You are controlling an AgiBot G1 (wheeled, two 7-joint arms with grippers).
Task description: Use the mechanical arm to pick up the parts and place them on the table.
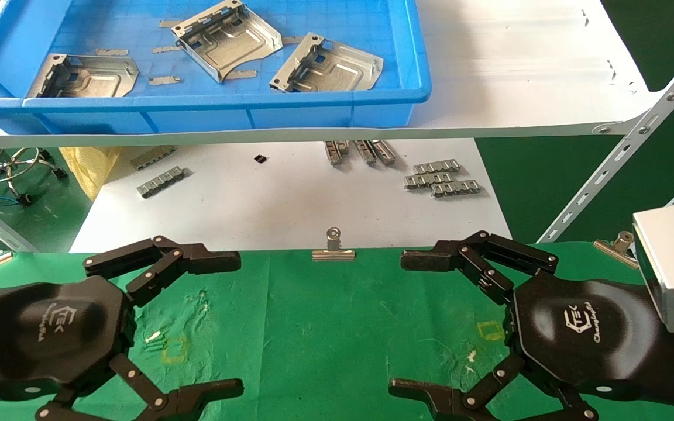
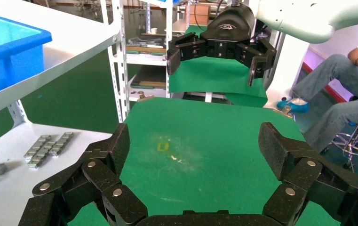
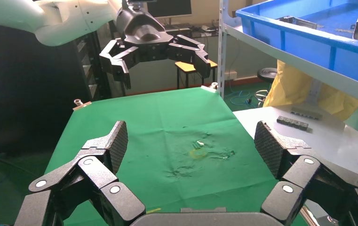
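Three silvery stamped parts lie in a blue tray [image 1: 337,108] on the upper white shelf: one at the left [image 1: 85,76], one in the middle [image 1: 229,38], one at the right [image 1: 328,65]. My left gripper [image 1: 220,321] hovers open and empty over the left of the green table [image 1: 313,327]. My right gripper [image 1: 413,321] hovers open and empty over its right, facing the left one. Each wrist view shows its own open gripper, left [image 2: 193,150] and right [image 3: 191,146], above bare green cloth, with the other gripper farther off.
Small ribbed grey strips [image 1: 439,178] lie on the lower white board [image 1: 290,204], beyond the table. A binder clip [image 1: 333,245] holds the cloth's far edge. A slanted metal rack strut [image 1: 623,152] stands at the right. A yellow bag [image 1: 88,166] sits at the left.
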